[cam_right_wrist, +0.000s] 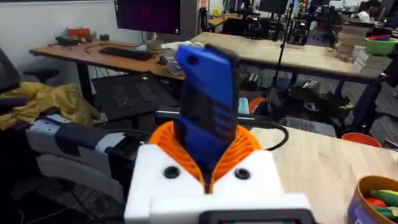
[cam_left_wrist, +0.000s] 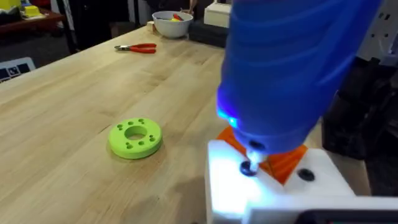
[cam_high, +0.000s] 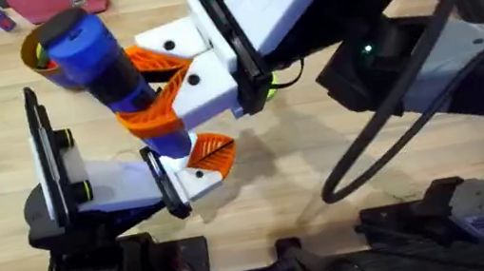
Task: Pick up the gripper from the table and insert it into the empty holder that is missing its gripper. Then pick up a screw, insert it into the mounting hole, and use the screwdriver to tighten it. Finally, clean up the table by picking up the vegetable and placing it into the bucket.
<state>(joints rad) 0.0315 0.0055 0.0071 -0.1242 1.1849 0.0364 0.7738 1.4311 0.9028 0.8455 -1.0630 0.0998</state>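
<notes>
We have the right pincer [cam_high: 158, 90] clamped around the blue powered screwdriver [cam_high: 101, 60], its orange pads [cam_high: 154, 115] squeezing the barrel on both sides so the tool stays steady and angled down toward the left arm. In the right wrist view the screwdriver body [cam_right_wrist: 205, 112] rises straight out from between those pads, which tells us the grip is centred. Below it sits the left pincer [cam_high: 203, 161]; we cannot tell whether its fingers are open or closed, but its white holder [cam_left_wrist: 273, 186] is presented face up under the tool, which makes sense, since the bit needs a fixed target. From the left wrist, the lit nose of the screwdriver [cam_left_wrist: 286, 68] comes down on a dark screw [cam_left_wrist: 250, 168] seated in the white block, with the orange gripper tip [cam_left_wrist: 283, 163] just behind it. We judge this as the tightening step. Beyond the tool in the overhead sits the yellow-brown bucket [cam_high: 42, 55], and out on the wooden surface [cam_left_wrist: 74, 99], well away from the left pincer, lie a lime-green ring [cam_left_wrist: 135, 137], red-handled pliers [cam_left_wrist: 138, 47] and a white bowl [cam_left_wrist: 172, 23].
</notes>
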